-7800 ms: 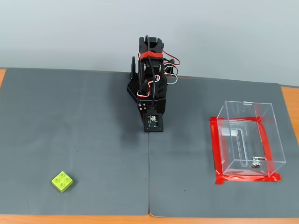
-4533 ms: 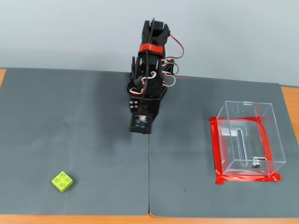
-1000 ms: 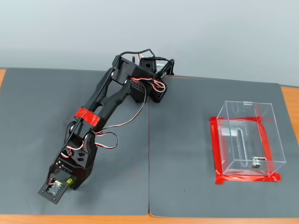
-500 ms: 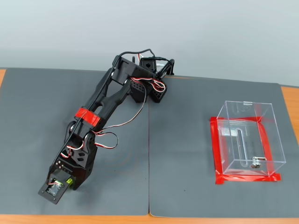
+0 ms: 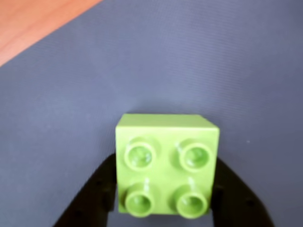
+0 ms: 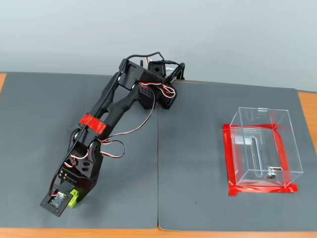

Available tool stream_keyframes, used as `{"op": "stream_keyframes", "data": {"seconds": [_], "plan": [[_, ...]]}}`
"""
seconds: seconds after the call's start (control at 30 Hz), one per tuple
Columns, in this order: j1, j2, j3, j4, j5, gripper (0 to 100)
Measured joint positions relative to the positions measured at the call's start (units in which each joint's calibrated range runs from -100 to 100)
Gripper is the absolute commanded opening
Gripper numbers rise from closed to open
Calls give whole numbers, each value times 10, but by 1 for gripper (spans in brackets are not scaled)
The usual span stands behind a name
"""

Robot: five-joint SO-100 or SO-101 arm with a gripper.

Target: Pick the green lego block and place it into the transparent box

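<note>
Black two-finger gripper [image 5: 163,189] closed onto the small lime-green square plastic brick [image 5: 166,164], studs up.

In the fixed view the arm's wrist hides most of the brick [image 6: 74,197], leaving a green corner; fingertips are cut off in the wrist view; the brick is square, no long axis, near the grey mat's [image 6: 208,114] front-left corner; the clear plastic box with red tape [image 6: 262,148] stands well apart, right.

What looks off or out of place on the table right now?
Nothing stands out. The green lego block sits squarely between the gripper fingers on the grey mat, and the transparent box stands upright inside its red tape.
</note>
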Motion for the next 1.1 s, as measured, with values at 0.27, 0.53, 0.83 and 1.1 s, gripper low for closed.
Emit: {"op": "stream_keyframes", "data": {"seconds": [0.27,0.53,0.83,1.1], "plan": [[0,0,0,0,0,11],[0,0,0,0,0,11],[0,-113,35,0,0,11],[0,-297,159,1,0,11]]}}
